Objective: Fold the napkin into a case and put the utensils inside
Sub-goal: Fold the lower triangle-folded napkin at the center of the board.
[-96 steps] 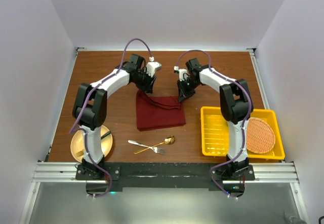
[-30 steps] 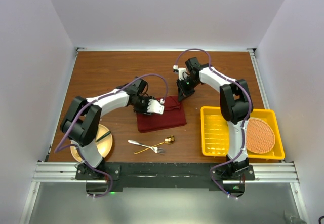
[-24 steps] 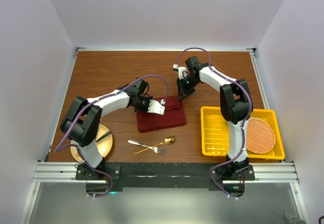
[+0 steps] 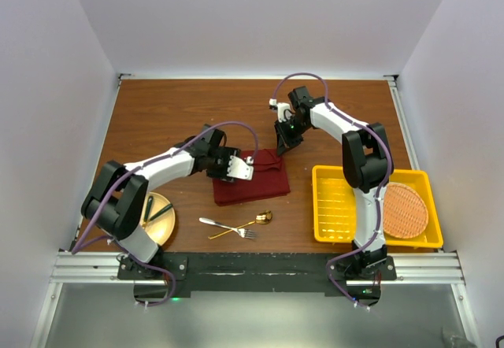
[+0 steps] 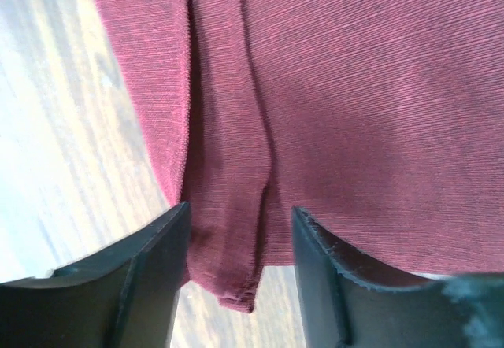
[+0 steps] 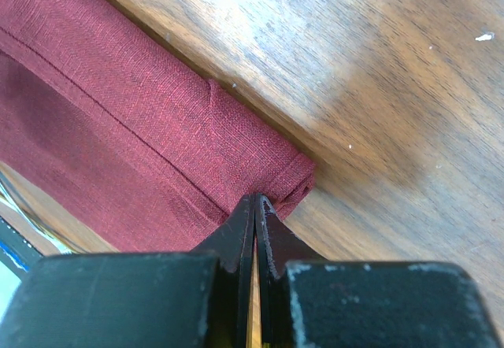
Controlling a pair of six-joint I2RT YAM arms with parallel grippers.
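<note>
Top external view: the napkin (image 4: pixel 256 181) lies folded into a maroon rectangle mid-table, and there's plenty of bare wood on the table (image 4: pixel 165 116) beyond its far edge and off to its left. The near edge is tighter, with the silver fork (image 4: pixel 219 224) and gold spoon (image 4: pixel 264 217) lying crossed just short of it, not touching the cloth. Right of the napkin sits the yellow tray (image 4: pixel 335 206) with the round woven mat (image 4: pixel 405 209) in it, walling off that side. To the near left of the napkin is the plate (image 4: pixel 163 223) with dark green-handled cutlery (image 4: pixel 148 208), half covered by the left arm's elbow. The left gripper (image 4: pixel 236 167) rests low on the napkin's left part. On the left wrist camera its fingers (image 5: pixel 146 277) stand apart, straddling a loose fold at the cloth's edge (image 5: pixel 354 127) and gripping nothing. The right gripper (image 4: pixel 281 148) is at the napkin's far right corner, and the right wrist view shows its fingers (image 6: pixel 236 234) pressed together, pinching the hem at that corner (image 6: pixel 118 104). Three seconds back the left gripper held the napkin's far left corner with the cloth already folded. Now the left arm has swung down and outward, and the right arm, fork and spoon haven't budged.
</note>
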